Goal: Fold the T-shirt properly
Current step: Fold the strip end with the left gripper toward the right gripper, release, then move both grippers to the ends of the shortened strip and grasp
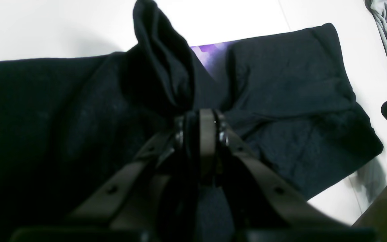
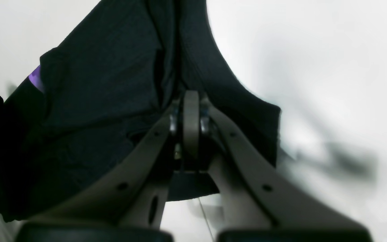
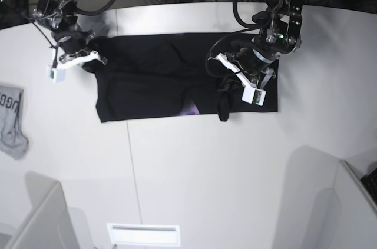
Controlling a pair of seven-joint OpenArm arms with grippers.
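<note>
Both arms pinch the T-shirt mid-fold.
The left gripper [image 1: 203,125] is clamped on a raised bunch of the black T-shirt [image 3: 147,78]; the right gripper [image 2: 191,116] is closed on its other end. The shirt lies as a long band on the white table [image 3: 194,172], purple print peeking out, so further folds seemingly remain. No containers appear; a grey garment [image 3: 10,120] lies apart.

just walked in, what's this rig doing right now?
Two arms are folding a black T-shirt spread on a white table. The left gripper has its jaws shut on a bunched-up pinch of the cloth, and the right gripper is shut on the other end. A grey garment lies off to the side, untouched.
</note>
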